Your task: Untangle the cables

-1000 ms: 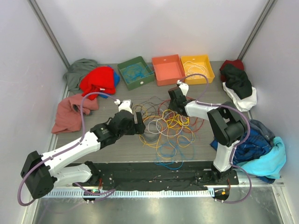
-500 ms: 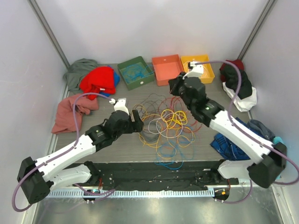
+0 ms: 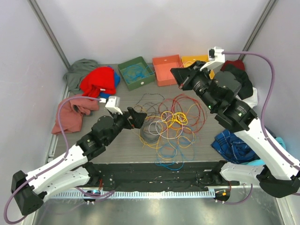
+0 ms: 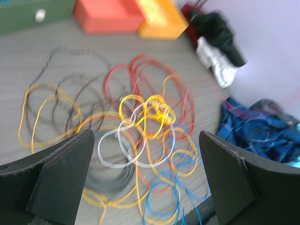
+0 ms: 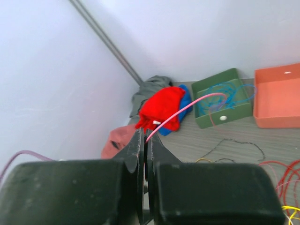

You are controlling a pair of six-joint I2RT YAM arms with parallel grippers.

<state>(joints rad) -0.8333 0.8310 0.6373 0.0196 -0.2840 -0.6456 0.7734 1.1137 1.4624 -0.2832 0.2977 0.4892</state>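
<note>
Overhead, the tangle of thin looping cables (image 3: 165, 125) – yellow, red, blue, white, brown – lies mid-worktop (image 3: 124, 93) btwn both arms. The right tool (image 3: 177, 75) is held well above it, prob. to draw one strand clear; the left tool (image 3: 137, 117) is also held up, by the heap's left edge. Left wrist cam: that tool's dark fingers (image 4: 61, 173) stand wide apart w/ nothing held, framing the knot – likely lining up a pick. Right wrist cam: jaws pressed together on a thin pinkish-red wire (image 5: 180, 110), kept high so it can slide free.
</note>
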